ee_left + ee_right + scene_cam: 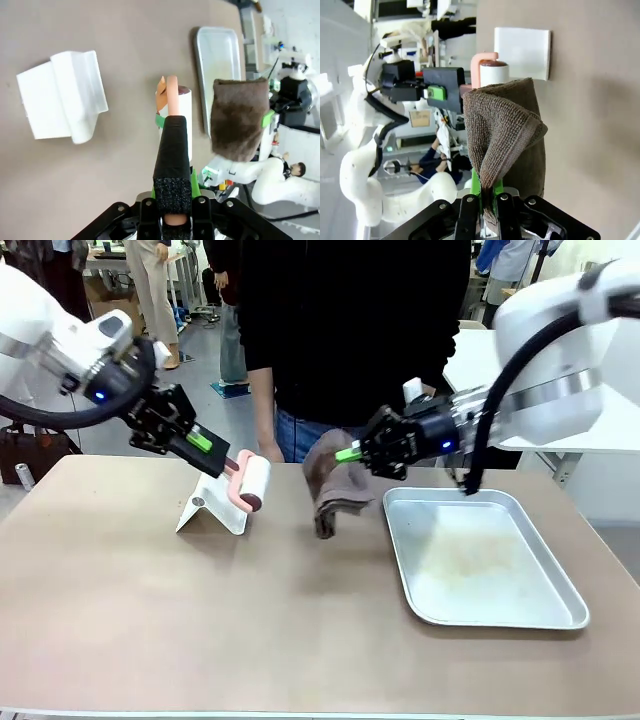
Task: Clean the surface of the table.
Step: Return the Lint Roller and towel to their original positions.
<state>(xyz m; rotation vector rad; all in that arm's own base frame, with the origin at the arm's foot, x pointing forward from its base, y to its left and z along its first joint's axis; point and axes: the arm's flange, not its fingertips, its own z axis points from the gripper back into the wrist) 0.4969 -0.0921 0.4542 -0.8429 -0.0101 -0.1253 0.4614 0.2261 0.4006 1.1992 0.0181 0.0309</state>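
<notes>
The left pincer (pixel 212 447) is clamped tight on the pink handle of a lint roller (pixel 250 483), whose white drum hangs well above the table (pixel 150 620), close beside a white stand (pixel 215 508) that sits on the table top. The right pincer (pixel 358 452) is pinched shut on a brown cloth (pixel 335 485), which droops from it in folds, its lower edge well clear of the table, between the stand and a metal tray (pixel 540 615). The tray lies on the table on the far side of the cloth from the stand. A person (pixel 350 330) stands behind the table, beyond the stand. The table top lies directly below both pincers, its long axis running side to side; the left arm is nearer the open stretch on the stand's side, so the roller probably only needs lowering to touch down.
</notes>
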